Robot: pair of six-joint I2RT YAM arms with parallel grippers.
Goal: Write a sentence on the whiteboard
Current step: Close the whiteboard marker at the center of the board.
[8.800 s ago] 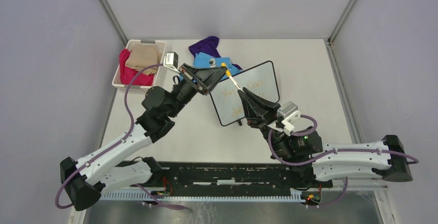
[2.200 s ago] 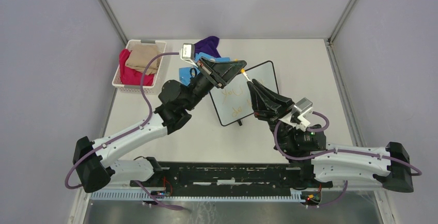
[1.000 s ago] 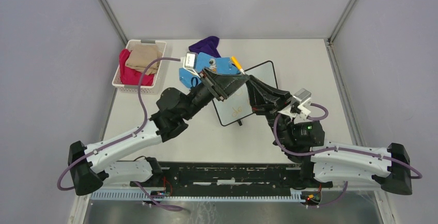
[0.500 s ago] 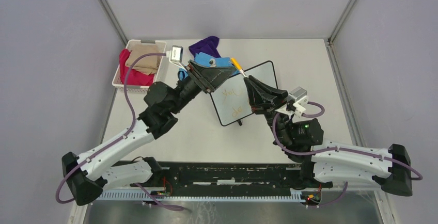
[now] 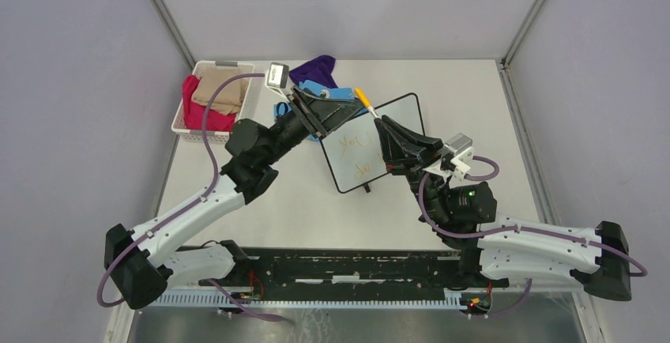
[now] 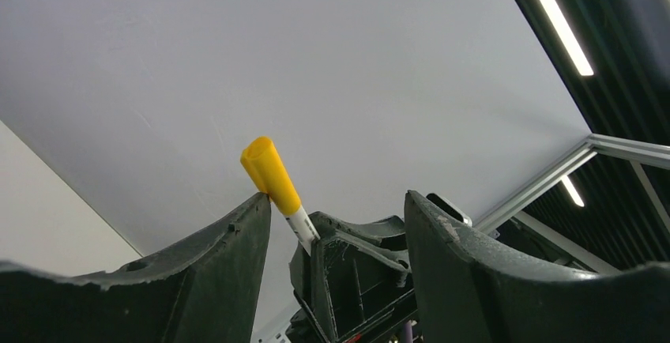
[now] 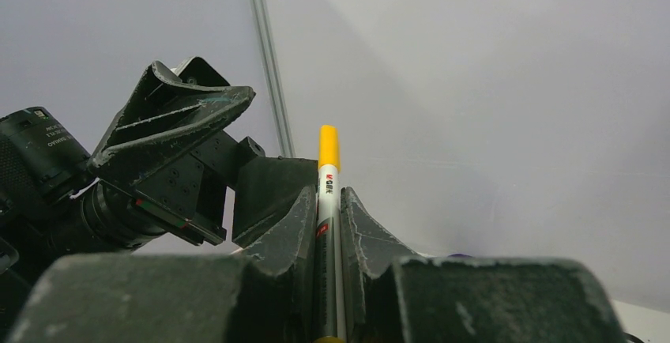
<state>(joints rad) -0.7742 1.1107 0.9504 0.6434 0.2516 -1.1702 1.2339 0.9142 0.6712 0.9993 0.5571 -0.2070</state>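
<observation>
**Marker clamped in the right hand, its yellow end between the parted fingers of the left**

The whiteboard (image 5: 404, 115) lies tilted on the tabletop (image 5: 474, 122) at the centre of the overhead view. The orange-yellow sentence (image 5: 354, 142) is seen on its left half in two lines. The rest of the writing is hidden under the right hand (image 5: 380, 126), so how much has been written cannot be told.

The marker (image 5: 365, 103) is gripped by the right hand, whose fingers are pressed against the barrel on both sides, as the right wrist view shows. Its long axis runs from that hand up and to the left in the overhead frame, and the yellow cap (image 6: 270, 174) is carried at the far end, above the board's upper left corner.

The left hand (image 5: 341, 114) is held just left of that end and aimed toward the right of the frame. Its fingers are spread wide and nothing is gripped. In the left wrist view the cap is seen close against the finger at frame left, with a wide gap to the other; whether it is touched cannot be told.

The coming move is judged to turn on this alignment. The left hand is the nearer to the cap, and the cap lies between its fingers. Both arms are reached forward over the board and converge there.
</observation>
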